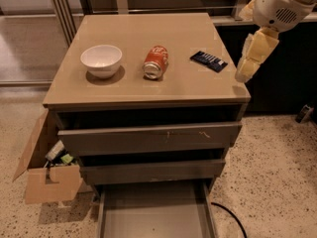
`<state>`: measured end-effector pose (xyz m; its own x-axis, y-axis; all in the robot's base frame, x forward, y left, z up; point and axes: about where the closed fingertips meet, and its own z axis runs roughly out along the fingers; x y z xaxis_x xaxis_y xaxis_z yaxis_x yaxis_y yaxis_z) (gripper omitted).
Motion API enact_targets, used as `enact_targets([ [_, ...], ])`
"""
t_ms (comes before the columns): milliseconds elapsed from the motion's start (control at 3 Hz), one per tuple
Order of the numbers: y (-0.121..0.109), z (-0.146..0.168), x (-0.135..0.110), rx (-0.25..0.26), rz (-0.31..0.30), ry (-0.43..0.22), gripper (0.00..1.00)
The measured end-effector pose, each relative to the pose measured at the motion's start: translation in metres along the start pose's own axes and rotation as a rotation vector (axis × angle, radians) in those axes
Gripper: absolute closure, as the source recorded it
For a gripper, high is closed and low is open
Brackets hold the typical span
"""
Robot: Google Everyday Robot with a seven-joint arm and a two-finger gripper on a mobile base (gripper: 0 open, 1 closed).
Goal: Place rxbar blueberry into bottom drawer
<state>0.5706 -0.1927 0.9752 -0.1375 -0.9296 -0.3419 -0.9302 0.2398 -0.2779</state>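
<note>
In the camera view, here's the desk with its tan top, and three things sit on it. Toward the left edge, a white bowl stands upright. Near the middle lies an orange-red can on its side, its silver end facing the front edge. And there's the rxbar blueberry, lying flat and angled on the desk top close to the right edge, well apart from the can, with nothing touching it. Over at the right edge, the arm reaches down from the top right corner of the picture, and the gripper hangs in the air just outside the desk's right edge, beside the bar but clear of it, carrying nothing; whether it is spread or pressed together, I cannot tell. Down the front of the desk, the top drawer and the middle drawer each sit out a little. Below them the bottom drawer is pulled well out, showing a plain grey floor. By the desk's lower left corner, an open cardboard box rests on the speckled floor with some small items inside. A black cable curls on the floor near the lower right corner.
</note>
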Motion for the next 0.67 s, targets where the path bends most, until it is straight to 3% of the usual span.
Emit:
enact_targets([
  [667,-0.007,0.012,-0.003,-0.004,-0.008,0.021,0.00],
])
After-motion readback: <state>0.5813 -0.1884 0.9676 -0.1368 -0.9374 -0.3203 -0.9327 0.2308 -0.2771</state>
